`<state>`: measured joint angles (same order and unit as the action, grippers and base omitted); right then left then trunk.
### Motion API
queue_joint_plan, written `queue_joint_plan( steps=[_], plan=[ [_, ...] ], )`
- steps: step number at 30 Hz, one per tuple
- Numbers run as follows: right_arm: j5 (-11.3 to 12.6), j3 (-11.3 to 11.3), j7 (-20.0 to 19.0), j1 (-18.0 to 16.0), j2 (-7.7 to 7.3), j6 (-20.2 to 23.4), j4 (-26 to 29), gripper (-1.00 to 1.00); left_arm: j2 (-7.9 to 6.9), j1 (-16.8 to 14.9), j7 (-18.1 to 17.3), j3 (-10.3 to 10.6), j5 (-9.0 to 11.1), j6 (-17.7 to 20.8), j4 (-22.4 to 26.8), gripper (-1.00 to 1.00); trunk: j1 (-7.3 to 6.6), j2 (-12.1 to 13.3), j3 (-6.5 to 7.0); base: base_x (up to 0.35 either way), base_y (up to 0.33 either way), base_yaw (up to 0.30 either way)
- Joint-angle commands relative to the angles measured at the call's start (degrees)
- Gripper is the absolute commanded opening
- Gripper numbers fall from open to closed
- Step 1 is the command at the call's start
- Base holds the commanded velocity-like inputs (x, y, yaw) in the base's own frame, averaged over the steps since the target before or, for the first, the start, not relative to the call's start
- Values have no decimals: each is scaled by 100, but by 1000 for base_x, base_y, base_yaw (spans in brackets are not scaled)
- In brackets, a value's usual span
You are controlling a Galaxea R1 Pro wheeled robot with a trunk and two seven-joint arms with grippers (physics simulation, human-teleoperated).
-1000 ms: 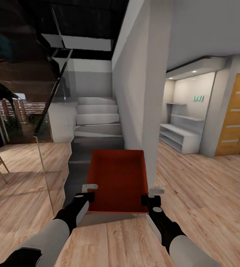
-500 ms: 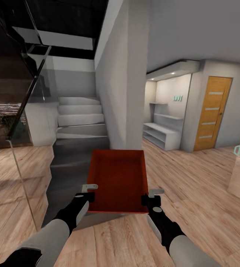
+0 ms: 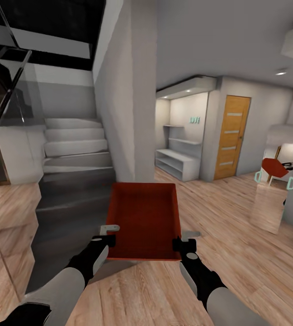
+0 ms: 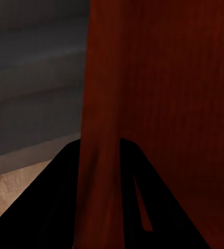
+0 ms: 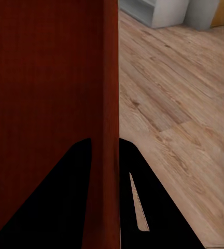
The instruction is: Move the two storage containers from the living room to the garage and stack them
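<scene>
I carry one red-orange open-top storage container (image 3: 144,219) in front of me, level above the light wood floor. My left gripper (image 3: 109,233) is shut on its left wall near the front corner, and my right gripper (image 3: 186,239) is shut on its right wall. The left wrist view has that red wall (image 4: 99,155) pinched between the dark fingers. In the right wrist view the container wall (image 5: 107,129) likewise stands between the fingers, with wood planks beside it. The container is empty inside.
A grey staircase (image 3: 72,154) with a glass railing rises at the left. A white pillar (image 3: 128,99) stands straight ahead. Beyond it are white shelves (image 3: 178,158) and an orange door (image 3: 231,136). A red chair (image 3: 274,168) shows at the far right.
The whole view has swung to the right: stairs and pillar slid left, the orange door came toward the middle, a red chair appeared. Container and both grippers hold the same pose.
</scene>
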<state>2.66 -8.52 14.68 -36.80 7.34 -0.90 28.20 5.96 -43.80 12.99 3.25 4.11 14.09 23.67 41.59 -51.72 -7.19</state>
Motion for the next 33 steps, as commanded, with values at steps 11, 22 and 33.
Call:
queue_joint_plan(
  steps=[11,22,33],
  plan=[
    [-81,263,281,-12,-12,-16,24,-100,-43,3,55,36,13,42,-11,-100,1,-7,-9,0,0,-283],
    [-81,263,281,-12,-13,-11,19,-100,-50,3,56,36,11,-10,-21,-100,1,-7,-9,0,0,-283],
    [-81,263,281,-12,-13,-8,19,-100,-49,3,63,36,3,-237,-72,-100,1,-7,-9,0,0,-283]
  ],
)
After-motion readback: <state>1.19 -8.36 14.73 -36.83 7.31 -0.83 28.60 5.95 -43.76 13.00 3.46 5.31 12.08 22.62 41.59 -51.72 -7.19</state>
